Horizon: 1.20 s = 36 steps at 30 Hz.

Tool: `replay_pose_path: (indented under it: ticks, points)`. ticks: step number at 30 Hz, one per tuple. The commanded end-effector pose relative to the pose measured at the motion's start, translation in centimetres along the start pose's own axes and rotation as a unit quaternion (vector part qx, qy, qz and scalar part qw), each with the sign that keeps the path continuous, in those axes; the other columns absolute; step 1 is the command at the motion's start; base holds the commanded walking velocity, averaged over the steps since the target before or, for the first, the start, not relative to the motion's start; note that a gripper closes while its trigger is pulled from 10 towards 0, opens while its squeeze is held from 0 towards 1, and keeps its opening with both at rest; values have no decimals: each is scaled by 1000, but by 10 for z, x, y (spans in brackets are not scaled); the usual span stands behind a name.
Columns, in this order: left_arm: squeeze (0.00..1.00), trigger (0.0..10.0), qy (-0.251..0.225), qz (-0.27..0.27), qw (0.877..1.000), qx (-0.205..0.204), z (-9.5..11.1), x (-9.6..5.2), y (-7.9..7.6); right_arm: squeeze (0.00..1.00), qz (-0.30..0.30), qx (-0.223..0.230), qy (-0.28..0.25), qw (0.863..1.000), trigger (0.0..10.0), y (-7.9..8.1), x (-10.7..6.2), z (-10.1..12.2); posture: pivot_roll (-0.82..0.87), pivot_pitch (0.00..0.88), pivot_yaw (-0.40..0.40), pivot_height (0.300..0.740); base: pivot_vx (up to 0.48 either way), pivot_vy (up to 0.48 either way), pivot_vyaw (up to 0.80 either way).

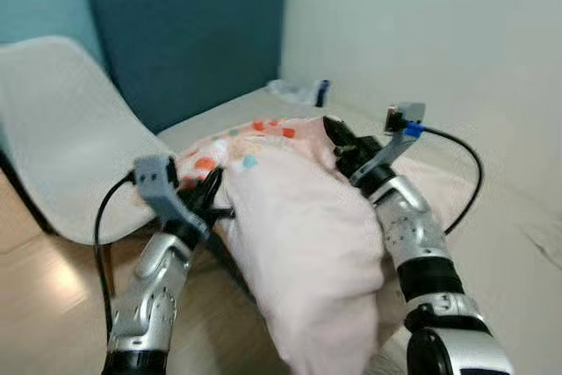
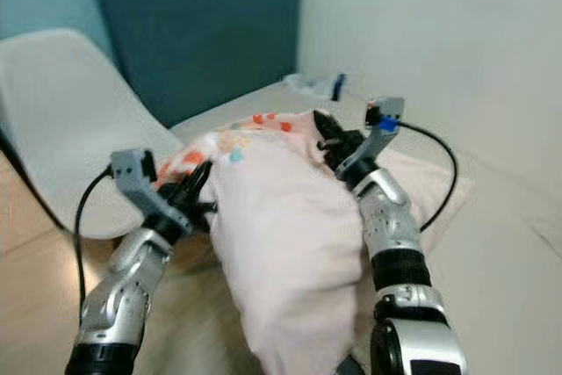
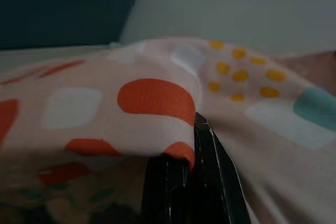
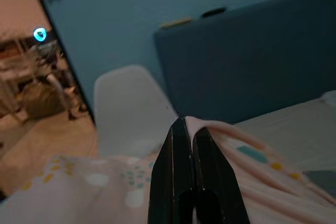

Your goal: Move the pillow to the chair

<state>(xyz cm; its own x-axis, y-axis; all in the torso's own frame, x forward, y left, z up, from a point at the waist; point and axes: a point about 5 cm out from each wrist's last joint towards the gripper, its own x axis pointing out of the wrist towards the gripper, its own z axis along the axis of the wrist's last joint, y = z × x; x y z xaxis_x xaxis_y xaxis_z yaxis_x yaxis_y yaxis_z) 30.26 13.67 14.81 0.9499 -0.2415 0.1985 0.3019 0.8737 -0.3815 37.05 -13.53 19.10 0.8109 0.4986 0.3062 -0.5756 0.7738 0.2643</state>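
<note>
**Pillow held between both arms, chair waiting on the left**

The pillow (image 1: 299,217) hangs in front of the robot, above the near edge of the bed (image 1: 492,217), its pale pink cover with orange and teal spots sagging down between the two arms. The left gripper (image 1: 209,192) has its jaws closed on a fold of the spotted fabric at the pillow's left edge, as the left wrist view shows. The right gripper (image 1: 344,148) pinches the top right edge, jaws pressed together with cloth caught between them. The white chair (image 1: 61,138) stands to the left, just beside the dark blue headboard (image 1: 193,37), its seat bare.

The pillow looks light and very soft (it droops wherever it is unsupported), so pinching corners or edges of the cover seems the surest hold; a grip on loose fabric alone could slip.
</note>
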Motion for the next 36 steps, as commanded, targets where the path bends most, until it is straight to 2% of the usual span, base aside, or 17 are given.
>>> replay_pose_path:
  ticks: [1, 10, 21, 36]
  points:
    - [0, 10000, -7, -8, 1000, 22, 1, 5, -6, 0, 27, -7, -20, 999, 10000, 10, 5, 3, 113, 0, -118, 740, 0, 0, 756]
    - [0, 10000, -4, 11, 999, 45, -4, 4, -3, 0, 42, 0, -22, 999, 10000, 19, 8, -2, 114, 0, -116, 740, 0, 0, 752]
    - [0, 10000, 5, 57, 996, 70, -9, -6, 14, 0, 52, 12, -5, 999, 10000, 26, 7, -16, 130, 0, -124, 740, 0, 0, 744]
    - [0, 10000, 11, 59, 996, 71, -13, -4, 13, 0, 52, 17, 0, 999, 10000, 29, 7, -23, 129, 0, -110, 740, 0, 0, 744]
